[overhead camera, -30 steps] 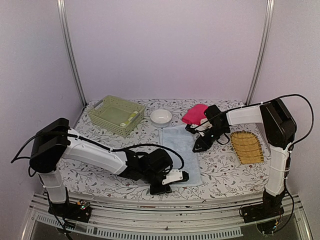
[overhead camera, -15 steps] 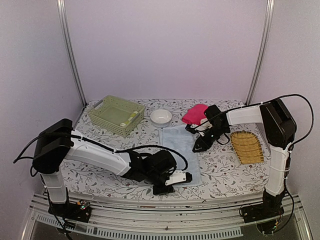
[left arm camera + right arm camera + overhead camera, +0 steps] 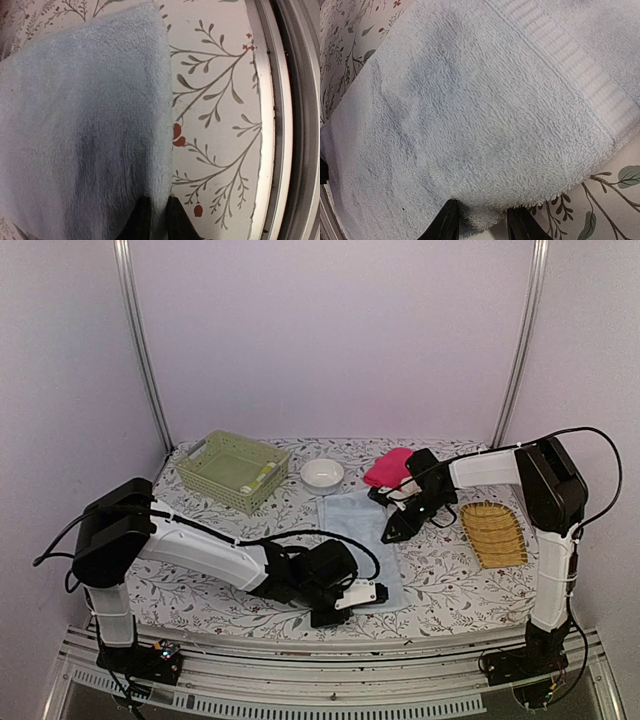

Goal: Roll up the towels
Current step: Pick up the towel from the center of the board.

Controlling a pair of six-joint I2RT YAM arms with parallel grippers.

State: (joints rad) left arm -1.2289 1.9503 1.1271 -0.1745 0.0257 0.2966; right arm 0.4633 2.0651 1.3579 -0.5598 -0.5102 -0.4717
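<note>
A pale blue towel [image 3: 352,525] lies flat mid-table. My left gripper [image 3: 372,593] is at its near left corner. In the left wrist view the dark fingertips [image 3: 137,222] pinch the towel's [image 3: 85,125] right edge, so the left gripper [image 3: 159,216] is shut on it. My right gripper [image 3: 393,534] is at the towel's far right edge. In the right wrist view a raised fold of the towel [image 3: 485,115] fills the right gripper [image 3: 481,226], which is still part open. A bright pink towel [image 3: 390,467] lies bunched behind the right arm.
A pale green basket [image 3: 232,470] stands at the back left with a small yellow-green thing [image 3: 263,476] inside. A white bowl-shaped thing [image 3: 322,473] sits beside it. A yellow slatted tray [image 3: 493,533] lies at the right. The table's metal front edge [image 3: 280,125] runs close to the left gripper.
My left gripper slid a little to the right along the towel's near edge and closed on its corner. The right arm has hardly moved.
</note>
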